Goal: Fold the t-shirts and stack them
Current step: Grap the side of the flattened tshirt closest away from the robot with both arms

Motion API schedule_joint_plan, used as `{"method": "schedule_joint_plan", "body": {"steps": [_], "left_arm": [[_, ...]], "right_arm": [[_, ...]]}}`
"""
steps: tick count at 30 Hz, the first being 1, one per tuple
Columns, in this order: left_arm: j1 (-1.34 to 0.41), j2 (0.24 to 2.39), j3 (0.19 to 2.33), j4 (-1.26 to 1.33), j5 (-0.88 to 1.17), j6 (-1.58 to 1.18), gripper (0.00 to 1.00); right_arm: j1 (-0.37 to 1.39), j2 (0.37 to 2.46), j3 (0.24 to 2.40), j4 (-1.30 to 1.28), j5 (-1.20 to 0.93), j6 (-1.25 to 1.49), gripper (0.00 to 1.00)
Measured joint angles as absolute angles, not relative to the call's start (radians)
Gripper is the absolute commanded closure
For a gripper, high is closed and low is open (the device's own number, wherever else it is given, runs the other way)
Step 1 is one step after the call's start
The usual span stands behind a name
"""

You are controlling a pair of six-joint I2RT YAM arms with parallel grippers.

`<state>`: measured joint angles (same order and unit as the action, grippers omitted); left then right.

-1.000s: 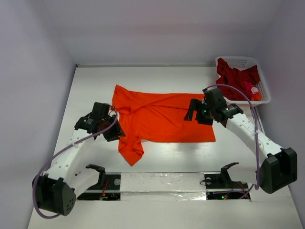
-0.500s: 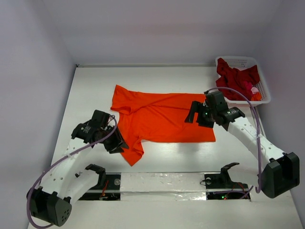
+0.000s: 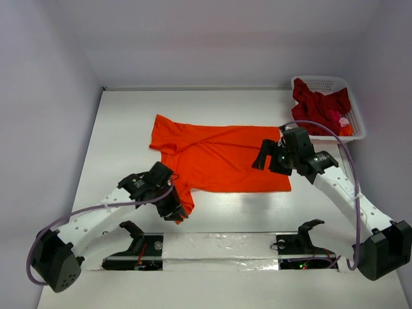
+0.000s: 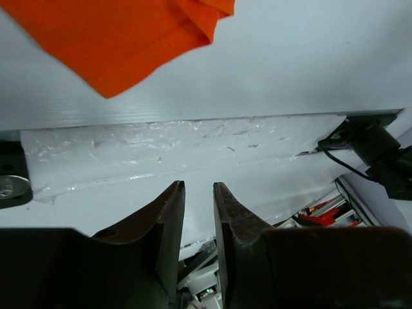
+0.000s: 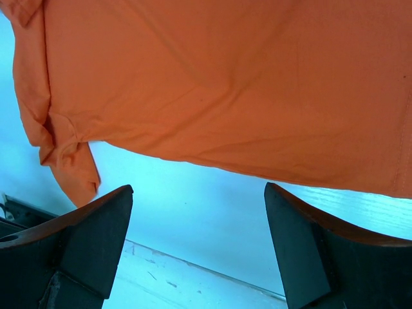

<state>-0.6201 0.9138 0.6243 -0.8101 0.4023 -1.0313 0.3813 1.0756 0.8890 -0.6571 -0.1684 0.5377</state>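
The orange t-shirt (image 3: 219, 158) lay in the middle of the table (image 3: 129, 122); dark red t-shirts (image 3: 318, 103) filled the basket (image 3: 322, 82) at the far right corner. The left claw (image 4: 198, 188), nearly clenched, gripped nothing beside the sleeve (image 3: 185, 193); the right claw (image 5: 198, 188) gaped wide above the shirt's right end.

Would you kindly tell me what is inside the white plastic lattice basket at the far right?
The white plastic lattice basket holds crumpled dark red t-shirts, with pink fabric and orange fabric near its front. Anything beneath them is covered.

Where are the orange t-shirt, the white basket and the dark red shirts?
orange t-shirt (image 3: 222, 158): overhead view, middle of its body.
white basket (image 3: 335, 82): overhead view, far rim.
dark red shirts (image 3: 314, 104): overhead view, middle of the heap.
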Motion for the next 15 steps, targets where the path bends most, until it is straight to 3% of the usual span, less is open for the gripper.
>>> {"method": "schedule_joint_plan", "body": {"steps": [6,15], "left_arm": [[-0.831,0.961,0.624,-0.772,0.296,-1.22,0.83],[-0.913,0.848,0.583,-0.791,0.124,-1.498,0.83]], "right_arm": [[0.381,1.053,0.889,-0.676,-0.186,0.513,0.11],[0.381,1.034,0.889,-0.678,-0.222,0.495,0.11]]}}
